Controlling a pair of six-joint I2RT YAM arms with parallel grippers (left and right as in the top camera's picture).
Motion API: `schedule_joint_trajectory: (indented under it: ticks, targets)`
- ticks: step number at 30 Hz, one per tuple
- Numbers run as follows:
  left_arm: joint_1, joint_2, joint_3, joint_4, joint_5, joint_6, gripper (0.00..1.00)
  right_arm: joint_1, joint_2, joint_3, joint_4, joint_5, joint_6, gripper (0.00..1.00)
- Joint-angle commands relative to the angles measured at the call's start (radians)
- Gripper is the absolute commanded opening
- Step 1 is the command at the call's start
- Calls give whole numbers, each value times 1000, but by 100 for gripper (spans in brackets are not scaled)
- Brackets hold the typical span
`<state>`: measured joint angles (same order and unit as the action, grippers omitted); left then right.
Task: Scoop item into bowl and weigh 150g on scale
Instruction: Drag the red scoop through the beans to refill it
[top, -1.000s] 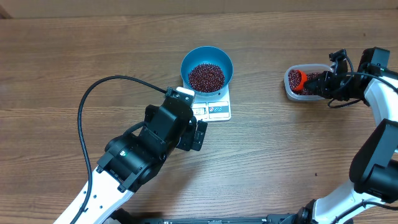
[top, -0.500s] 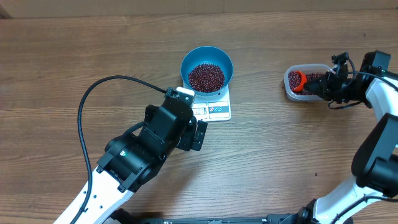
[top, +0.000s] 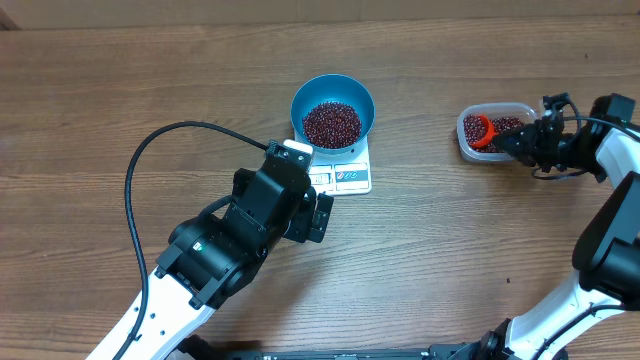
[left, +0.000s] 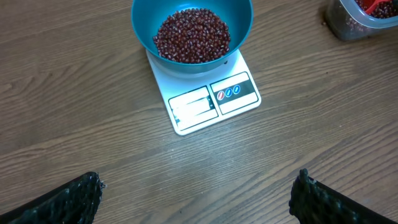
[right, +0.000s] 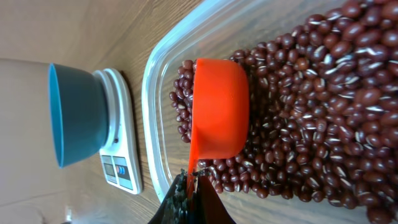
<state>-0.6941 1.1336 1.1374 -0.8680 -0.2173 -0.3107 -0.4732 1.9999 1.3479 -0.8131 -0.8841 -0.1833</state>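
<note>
Light fell even and diffuse from above; table (top: 90, 90) read bright, matte. Soft shadow lay beneath the bowl (left: 241, 28). Overhead view was sharp. Left wrist fingertips (left: 68, 202) showed dark, fairly sharp. Beans (right: 311, 93) looked crisp.

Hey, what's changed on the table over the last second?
The right gripper drew back slightly to the right, still shut on the orange scoop, which stays in the clear tub over the beans. The open left gripper, the blue bowl and the scale did not move.
</note>
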Motion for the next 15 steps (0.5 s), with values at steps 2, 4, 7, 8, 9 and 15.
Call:
schedule_joint_trajectory:
  ticks: [2, 4, 7, 8, 9, 15]
  targets:
    - [0, 5, -2, 4, 5, 19, 99, -29, 17, -8, 4, -105, -1, 4]
    - [0, 5, -2, 4, 5, 19, 100, -50, 17, -8, 5, -166, -1, 4]
    - [0, 5, -2, 4, 5, 19, 100, -69, 17, -8, 4, -216, -1, 4]
    - [0, 5, -2, 4, 5, 19, 100, -77, 17, -8, 4, -233, -1, 4]
    - [0, 5, -2, 4, 5, 19, 100, -86, 17, -8, 3, -249, -1, 4]
    - [0, 5, -2, 4, 5, 19, 100, -119, 17, -8, -8, -282, -1, 4]
